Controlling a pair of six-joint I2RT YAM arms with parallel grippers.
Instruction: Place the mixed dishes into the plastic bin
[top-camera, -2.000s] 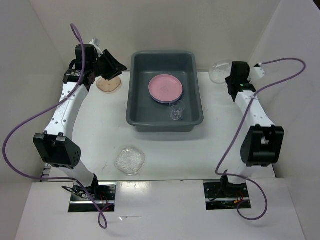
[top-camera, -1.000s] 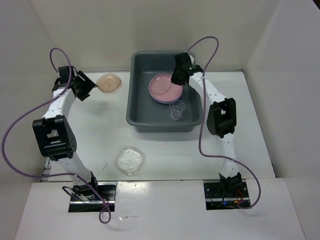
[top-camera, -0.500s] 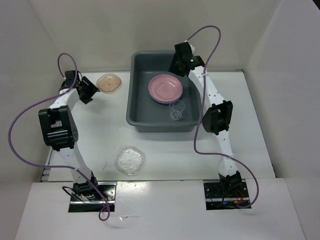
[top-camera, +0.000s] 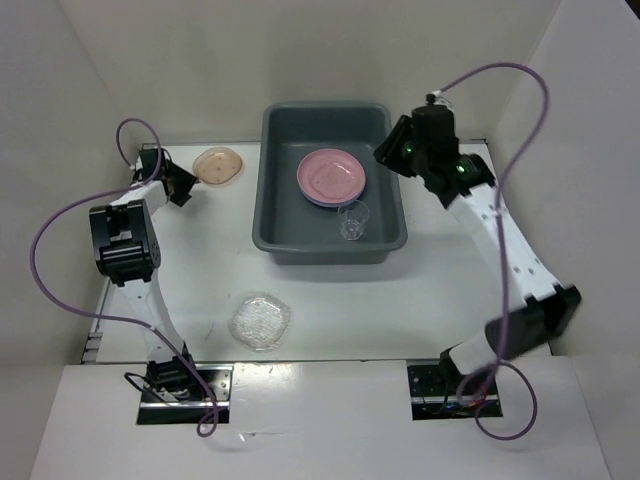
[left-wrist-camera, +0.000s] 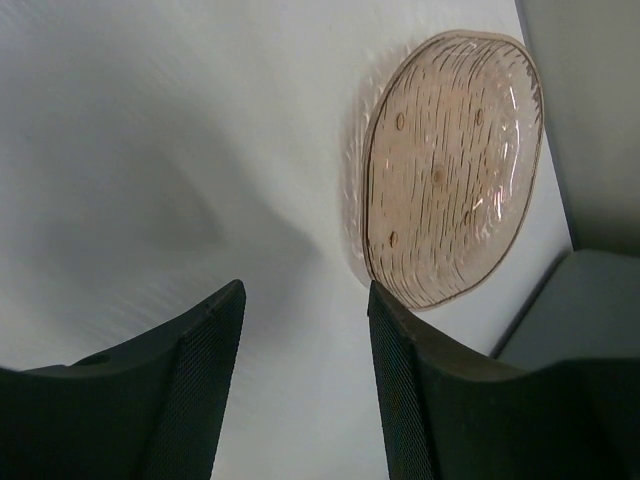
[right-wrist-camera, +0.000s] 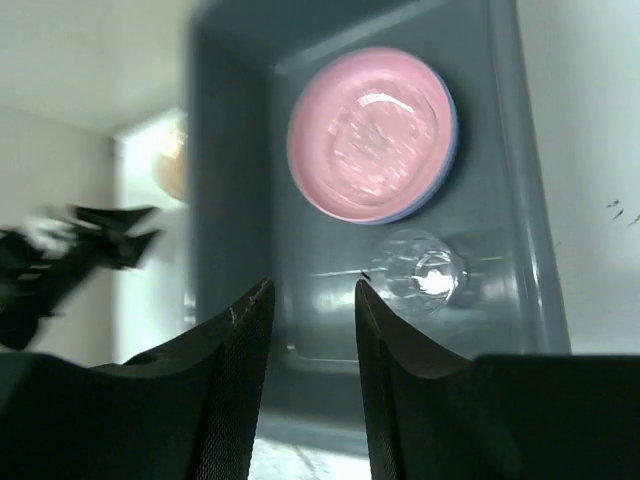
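The plastic bin (top-camera: 285, 215) stands at the table's middle back. Inside lies a pink plate (top-camera: 330, 175) on a lilac one, with a clear cup (top-camera: 352, 220) in front of it. The pink plate (right-wrist-camera: 372, 135) has a glittery sheen on top; I cannot tell whether a clear dish lies on it. A small peach dish (top-camera: 218, 165) sits left of the bin, and my left gripper (top-camera: 183, 185) stands open and empty just left of it. In the left wrist view the peach dish (left-wrist-camera: 445, 170) lies beyond the left gripper (left-wrist-camera: 305, 300). My right gripper (top-camera: 392, 152) hovers open and empty over the bin's right rim.
A clear textured shallow dish (top-camera: 260, 320) lies on the table near the front left. White walls close in the table at the back and both sides. In the right wrist view the clear cup (right-wrist-camera: 420, 275) sits beyond the right gripper (right-wrist-camera: 312, 295).
The right arm has swung from over the pink plate to the bin's right rim, its jaws now open. The left gripper has drawn back towards the left wall and widened a little.
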